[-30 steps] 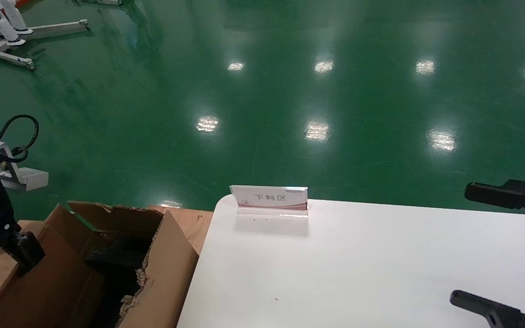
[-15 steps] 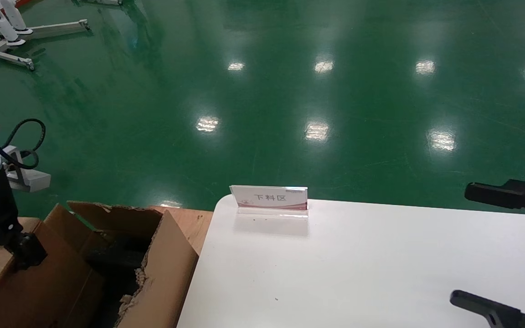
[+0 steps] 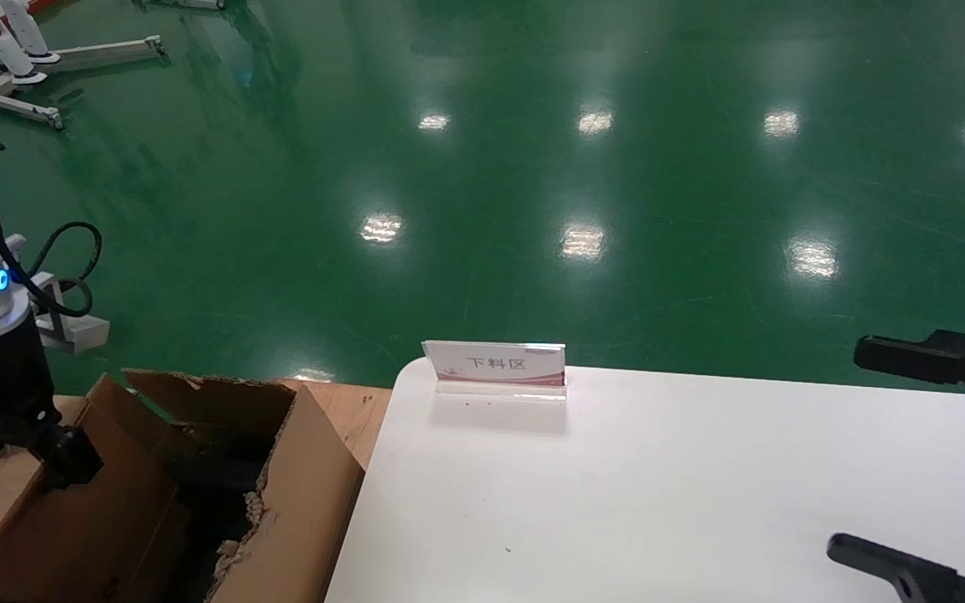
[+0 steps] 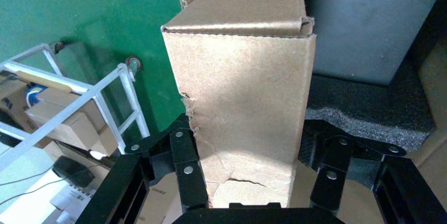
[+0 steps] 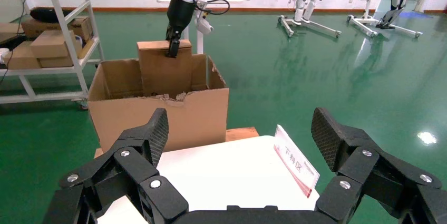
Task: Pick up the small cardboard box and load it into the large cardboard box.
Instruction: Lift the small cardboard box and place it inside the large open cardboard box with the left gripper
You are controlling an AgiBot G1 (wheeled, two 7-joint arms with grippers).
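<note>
My left gripper (image 3: 72,465) is shut on the small cardboard box (image 3: 89,536), a plain tan box held upright at the near left side of the large cardboard box (image 3: 307,494). The left wrist view has the small box (image 4: 248,103) filling the space between the black fingers (image 4: 184,171), with black foam (image 4: 363,108) of the carton behind it. From the right wrist view the small box (image 5: 163,68) stands in the open carton (image 5: 158,113), rising above its ragged walls. My right gripper (image 3: 885,456) hangs open over the right end of the white table, holding nothing.
A white table (image 3: 658,502) carries an upright sign card (image 3: 495,364) at its far left corner. The carton sits on a wooden pallet (image 3: 357,406) beside the table. A white shelf cart (image 5: 47,39) with boxes stands behind the carton. Green floor lies beyond.
My left arm has shifted right and a little away from me, carrying the small box further over the carton. The right gripper has not moved.
</note>
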